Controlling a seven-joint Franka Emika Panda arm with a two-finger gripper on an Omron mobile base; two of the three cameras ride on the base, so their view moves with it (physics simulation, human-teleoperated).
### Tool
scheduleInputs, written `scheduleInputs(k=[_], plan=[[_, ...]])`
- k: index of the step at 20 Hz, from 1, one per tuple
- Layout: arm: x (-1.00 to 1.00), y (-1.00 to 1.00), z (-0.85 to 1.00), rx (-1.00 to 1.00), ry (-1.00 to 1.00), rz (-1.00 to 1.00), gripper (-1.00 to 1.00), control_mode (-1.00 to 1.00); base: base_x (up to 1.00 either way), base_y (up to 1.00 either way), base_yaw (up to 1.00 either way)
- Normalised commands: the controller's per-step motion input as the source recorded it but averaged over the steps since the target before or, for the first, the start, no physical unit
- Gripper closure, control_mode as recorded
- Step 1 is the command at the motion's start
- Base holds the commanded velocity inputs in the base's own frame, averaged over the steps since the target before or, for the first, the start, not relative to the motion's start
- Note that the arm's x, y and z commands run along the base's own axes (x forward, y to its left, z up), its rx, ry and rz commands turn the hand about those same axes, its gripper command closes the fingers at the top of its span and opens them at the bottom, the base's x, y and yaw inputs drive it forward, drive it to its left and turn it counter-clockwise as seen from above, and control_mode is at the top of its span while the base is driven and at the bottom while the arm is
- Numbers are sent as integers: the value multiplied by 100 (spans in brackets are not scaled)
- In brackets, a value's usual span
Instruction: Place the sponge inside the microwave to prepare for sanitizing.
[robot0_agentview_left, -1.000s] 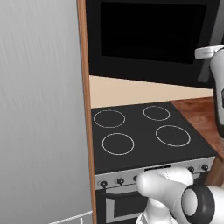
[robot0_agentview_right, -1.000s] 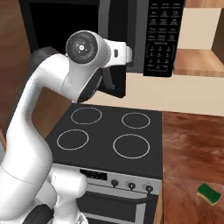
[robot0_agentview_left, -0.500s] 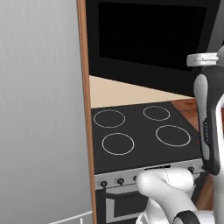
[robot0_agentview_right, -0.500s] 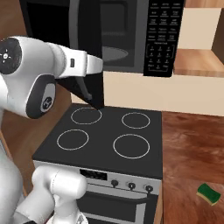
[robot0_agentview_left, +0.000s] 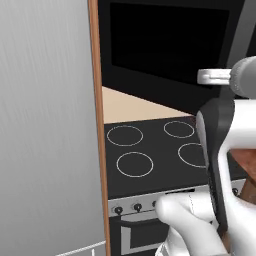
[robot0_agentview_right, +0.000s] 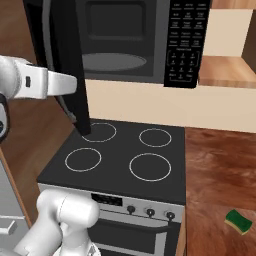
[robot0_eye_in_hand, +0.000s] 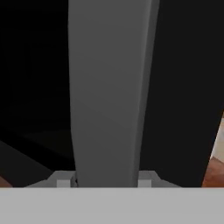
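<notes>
The microwave (robot0_agentview_right: 125, 45) got cropped along the top in the right base view, and its swung-out door (robot0_agentview_right: 70, 65) had the gripper in front of it. In the hand view the grey handle (robot0_eye_in_hand: 109, 92) ran off the top, way too close.

You've got a black four-ring stove (robot0_agentview_right: 125, 157) under a cream wall (robot0_agentview_right: 165, 107), wooden counter (robot0_agentview_right: 220, 165) to its right, grey panel (robot0_agentview_left: 45, 125) at left.
</notes>
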Motion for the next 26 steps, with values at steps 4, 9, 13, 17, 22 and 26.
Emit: scheduleInputs(k=[4,9,13,17,22,26], plan=[[-44,60,-2,1,0,-10,100,-100,0,0,0],[-31,64,-7,3,0,-12,-100,-100,0,0,0],[-26,28,-6,10,2,-9,-100,-100,0,0,0],[-40,0,-2,8,4,-8,-100,-100,0,0,0],[-67,4,-4,12,0,-8,-100,-100,0,0,0],[-46,-11,2,24,0,-2,-100,-100,0,0,0]])
